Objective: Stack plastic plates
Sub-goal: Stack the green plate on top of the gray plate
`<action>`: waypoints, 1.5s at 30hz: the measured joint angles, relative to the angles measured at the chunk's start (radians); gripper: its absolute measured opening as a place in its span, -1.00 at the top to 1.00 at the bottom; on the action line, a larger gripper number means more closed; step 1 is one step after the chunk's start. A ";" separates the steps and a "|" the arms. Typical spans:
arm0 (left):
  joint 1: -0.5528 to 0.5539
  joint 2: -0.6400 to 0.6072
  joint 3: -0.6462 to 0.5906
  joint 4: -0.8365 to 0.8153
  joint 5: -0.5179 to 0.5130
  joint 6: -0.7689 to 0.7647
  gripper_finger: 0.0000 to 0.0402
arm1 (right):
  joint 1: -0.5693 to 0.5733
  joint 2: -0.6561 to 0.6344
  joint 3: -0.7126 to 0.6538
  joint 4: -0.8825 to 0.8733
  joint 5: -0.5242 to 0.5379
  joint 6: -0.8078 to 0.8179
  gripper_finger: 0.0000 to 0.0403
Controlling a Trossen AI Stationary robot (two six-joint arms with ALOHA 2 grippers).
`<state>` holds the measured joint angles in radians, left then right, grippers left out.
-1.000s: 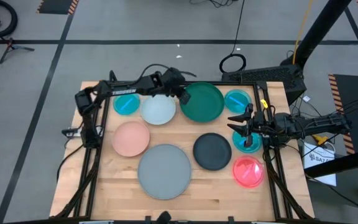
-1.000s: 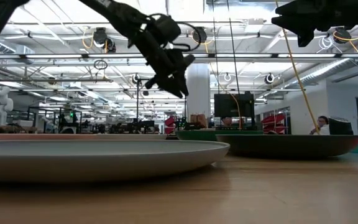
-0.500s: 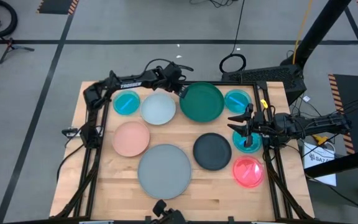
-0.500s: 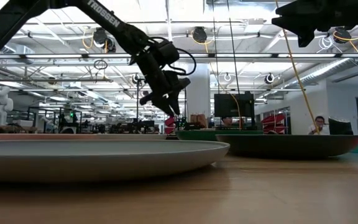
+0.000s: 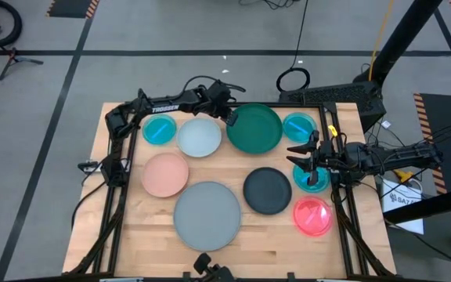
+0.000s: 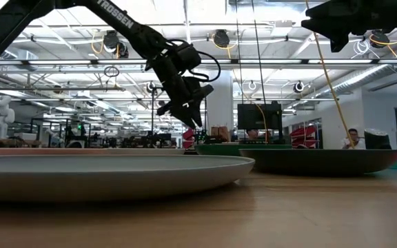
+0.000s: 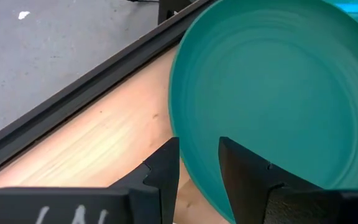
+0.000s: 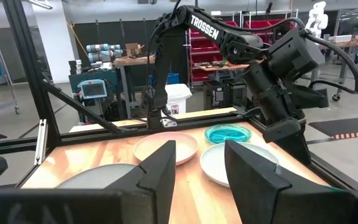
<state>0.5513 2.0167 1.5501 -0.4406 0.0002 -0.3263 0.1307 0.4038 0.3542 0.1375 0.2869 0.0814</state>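
Observation:
My left gripper is open and hovers over the left rim of the large dark green plate, one finger on either side of the rim. The low view shows its tips slightly above that plate. The large grey plate, black plate, salmon-pink plate and pale blue-white plate lie flat on the table. My right gripper is open and waits above a small cyan plate near the right edge.
Two more small cyan plates lie at the far left and far right of the table, and a pink-red plate at the near right. A black frame rail runs along the far edge. Bare wood shows near left.
My left gripper has come down toward the left rim of the dark green plate, staying open. No plate has moved.

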 joint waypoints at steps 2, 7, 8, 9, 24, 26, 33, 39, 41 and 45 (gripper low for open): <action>0.001 0.000 0.000 0.000 0.000 -0.008 0.44 | 0.000 0.000 0.000 0.000 0.000 0.000 0.35; 0.001 0.000 0.000 -0.007 0.000 -0.023 0.81 | 0.000 0.000 0.000 0.000 0.000 0.000 0.35; 0.001 0.000 0.000 -0.007 0.000 -0.026 0.90 | 0.000 0.000 0.000 0.000 0.000 0.000 0.35; 0.001 0.000 0.000 -0.008 0.000 -0.028 0.95 | 0.000 0.000 0.000 0.000 0.000 0.000 0.35; -0.005 0.028 -0.002 -0.012 0.007 -0.081 0.59 | 0.000 0.000 0.000 -0.011 0.000 0.000 0.35; -0.006 0.037 -0.002 0.005 0.007 -0.074 0.48 | 0.000 0.000 0.000 -0.011 0.000 -0.002 0.35; -0.002 0.054 -0.002 0.013 -0.010 -0.071 0.15 | 0.000 0.000 0.000 -0.015 0.000 -0.014 0.35; -0.002 0.052 -0.001 0.026 -0.050 -0.057 0.09 | 0.000 0.000 0.000 -0.015 0.000 -0.015 0.35; -0.002 0.052 -0.001 0.033 -0.053 -0.048 0.08 | 0.000 0.000 0.000 -0.015 0.000 -0.015 0.35; -0.002 0.052 -0.001 0.033 -0.054 -0.044 0.08 | 0.000 0.000 0.000 -0.016 0.000 -0.015 0.35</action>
<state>0.5495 2.0689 1.5490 -0.4080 -0.0536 -0.3706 0.1307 0.4038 0.3538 0.1219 0.2867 0.0666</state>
